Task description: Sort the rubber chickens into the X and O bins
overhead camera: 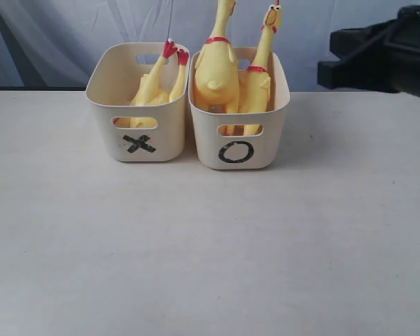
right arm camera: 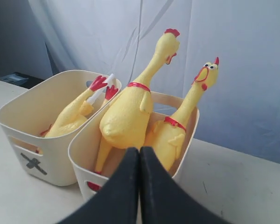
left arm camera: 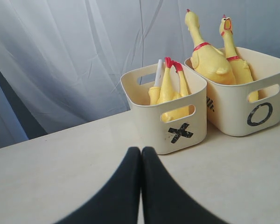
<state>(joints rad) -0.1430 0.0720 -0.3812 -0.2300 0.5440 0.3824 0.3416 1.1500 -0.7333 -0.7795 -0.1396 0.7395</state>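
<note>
Two cream bins stand side by side at the back of the table, the X bin (overhead camera: 169, 136) on the left and the O bin (overhead camera: 267, 150) on the right. One rubber chicken (overhead camera: 154, 87) lies head down in the X bin, its red feet sticking up. Two rubber chickens (overhead camera: 217, 73) (overhead camera: 255, 87) stand heads up in the O bin. My left gripper (left arm camera: 141, 150) is shut and empty, hanging short of the X bin (left arm camera: 149, 126). My right gripper (right arm camera: 140, 150) is shut and empty, off to the right of the O bin (right arm camera: 80, 156) and its chickens (right arm camera: 126, 116) (right arm camera: 170, 135).
A pale curtain (overhead camera: 70, 35) hangs behind the table. The right arm's dark body (overhead camera: 385, 52) juts in at the upper right of the exterior view. A whitish strip (left arm camera: 157, 74) stands beside the feet in the X bin. The tabletop (overhead camera: 196, 252) stretches wide before the bins.
</note>
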